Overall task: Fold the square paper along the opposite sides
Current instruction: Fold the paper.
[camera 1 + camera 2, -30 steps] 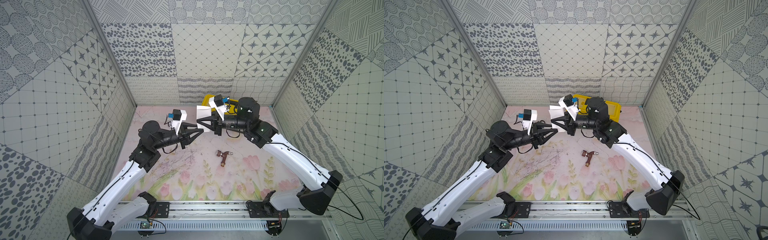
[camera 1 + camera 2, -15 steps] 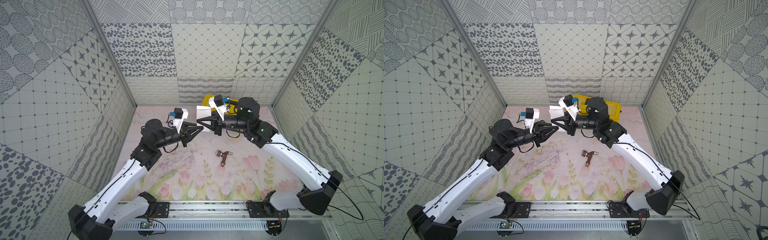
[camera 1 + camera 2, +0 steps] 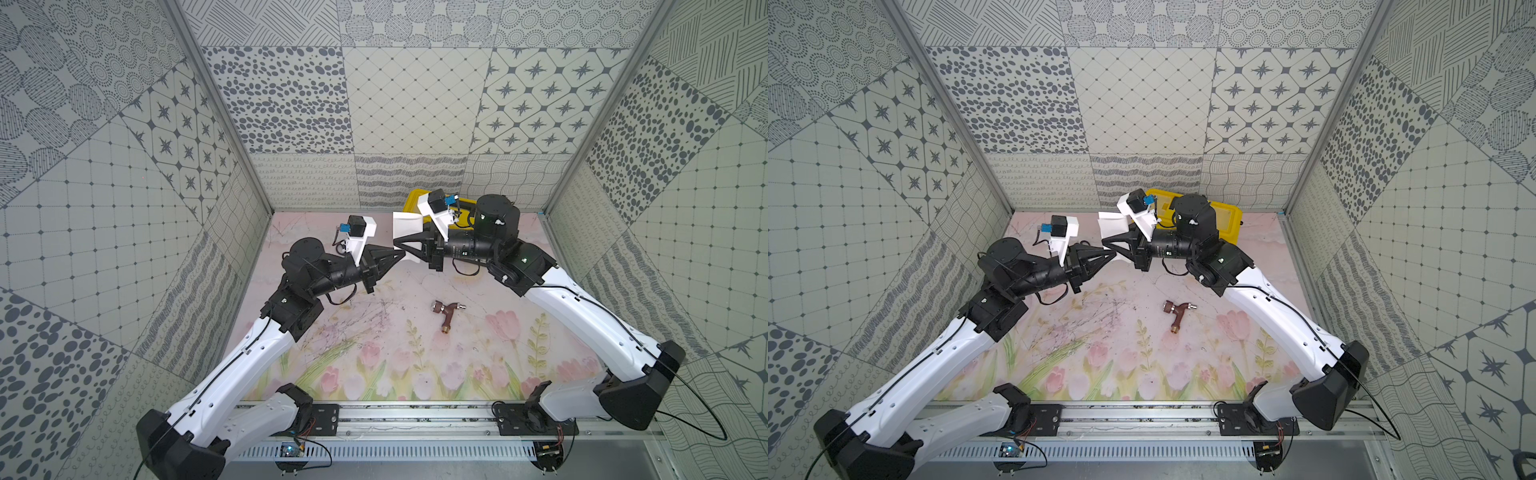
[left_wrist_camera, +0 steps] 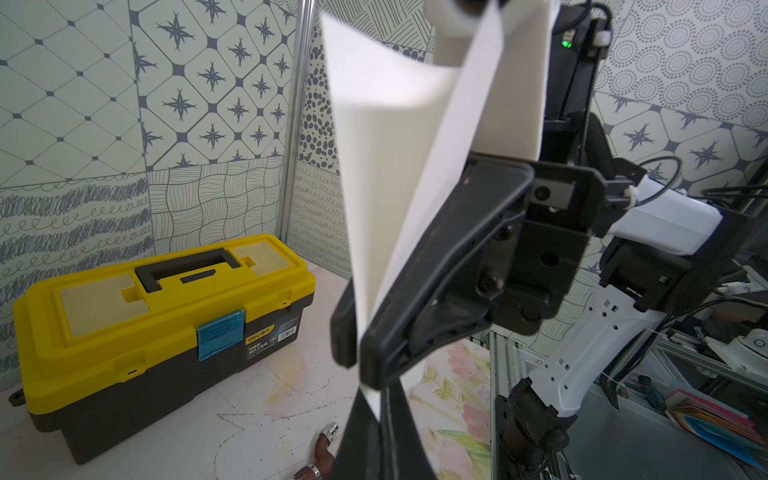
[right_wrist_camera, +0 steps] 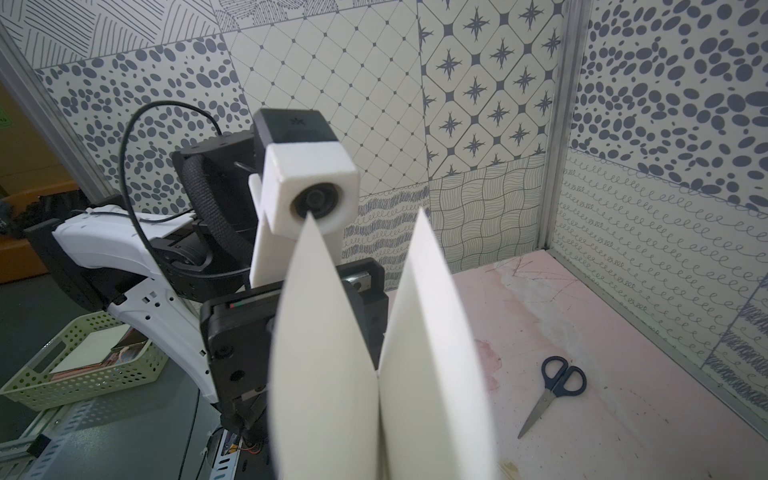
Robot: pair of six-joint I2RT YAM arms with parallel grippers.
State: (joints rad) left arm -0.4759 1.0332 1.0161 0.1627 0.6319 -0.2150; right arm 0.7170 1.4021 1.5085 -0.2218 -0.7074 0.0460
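We are pinching the white paper point(image 3: 407, 224) in midair with our left gripper point(image 3: 401, 254) and right gripper point(image 3: 397, 242), tips nearly touching; a brown tap point(image 3: 446, 316) is lying well apart on the floral table point(image 3: 374, 365)

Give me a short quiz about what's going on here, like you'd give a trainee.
1. True or false: the paper lies flat, untouched.
2. How many grippers pinch it? A none, B one, C two.
3. Fill in: the toolbox lid is ___.
Key: 1 false, it's held up in the air. 2 C, the left gripper and the right gripper. 3 yellow.
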